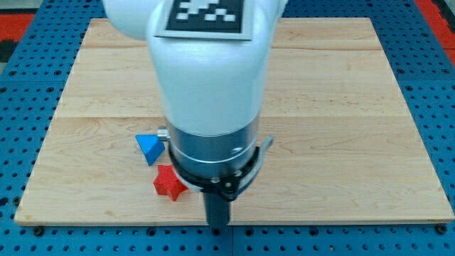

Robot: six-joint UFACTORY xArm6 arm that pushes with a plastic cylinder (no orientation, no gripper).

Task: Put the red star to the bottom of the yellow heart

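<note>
The red star [168,183] lies on the wooden board [341,128] near the view's bottom, left of centre. A blue triangular block [150,148] sits just above and to the left of it. My tip [217,223] is at the board's bottom edge, to the right of and slightly below the red star, apart from it. The yellow heart does not show; the arm's white body [210,78] covers the middle of the board and may hide it.
The board rests on a blue perforated table [21,107]. The arm's wide body and dark collar [213,153] block the view of the board's centre.
</note>
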